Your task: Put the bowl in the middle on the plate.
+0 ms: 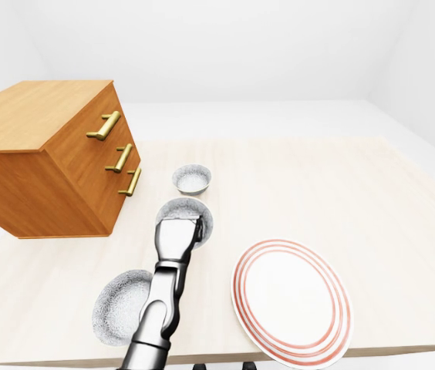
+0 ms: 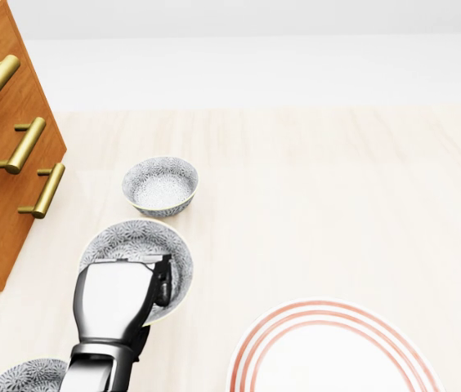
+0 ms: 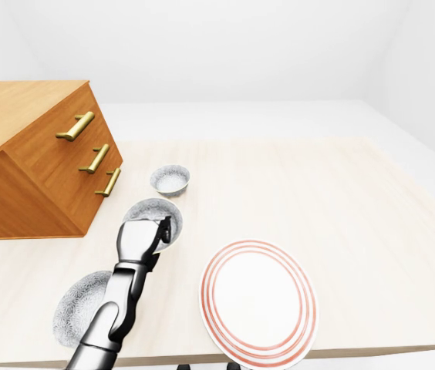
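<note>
Your left robot hand [image 2: 155, 278] sits over the middle bowl [image 2: 132, 243], covering its near half in the head view; dark fingers [image 2: 163, 282] hang at the bowl's right inner side, but whether they are spread or pinching the rim, you cannot tell. The right robot hand is out of view. The bowl appears to be held up off the surface [image 1: 372, 200], so the step in hand looks like the carry, no longer the grasp. Just beyond the hand lies the small bowl [image 2: 160, 185]; below it along the arm, the large bowl [image 1: 117, 306]. The plate [image 1: 291, 301] lies to the hand's right and lower, apart. Next: keep a firm rim grip, swing right, set down centred on the plate.
</note>
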